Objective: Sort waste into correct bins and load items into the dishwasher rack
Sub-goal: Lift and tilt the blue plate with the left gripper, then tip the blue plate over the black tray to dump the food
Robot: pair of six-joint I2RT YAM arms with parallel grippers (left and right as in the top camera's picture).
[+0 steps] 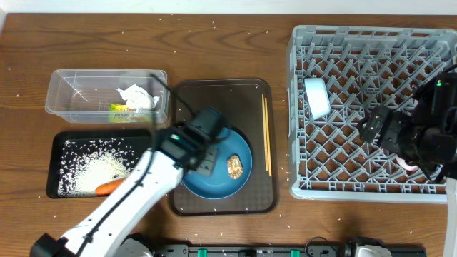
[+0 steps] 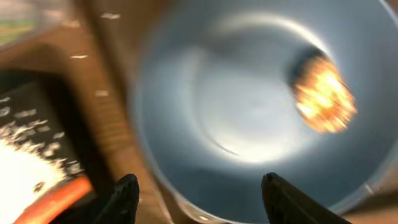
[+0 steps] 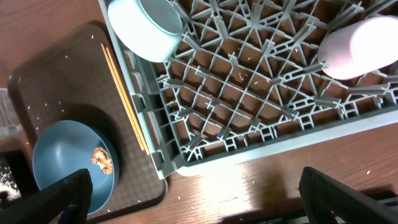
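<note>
Wooden table (image 1: 214, 43) carries a brown serving tray (image 1: 214, 96), where the left gripper (image 2: 199, 193), jaws partly open, hovers over the blue plate (image 2: 249, 112) holding the brown food lump (image 1: 235, 167). The right gripper (image 3: 199, 193), wide open, hangs above the grey rack (image 1: 371, 86), which contains the light-blue cup (image 3: 146, 25) and pink cup (image 3: 357, 46).

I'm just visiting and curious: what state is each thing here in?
Plate, on brown tray, food lump on it.
Chopsticks, flat on brown tray.
Blue cup, on its side in rack.
Pink cup, in rack.
Clear tub, holds tissue and wrapper.
Black tray, holds rice and carrot.
Left tool, open above plate.
Right tool, open.
</note>
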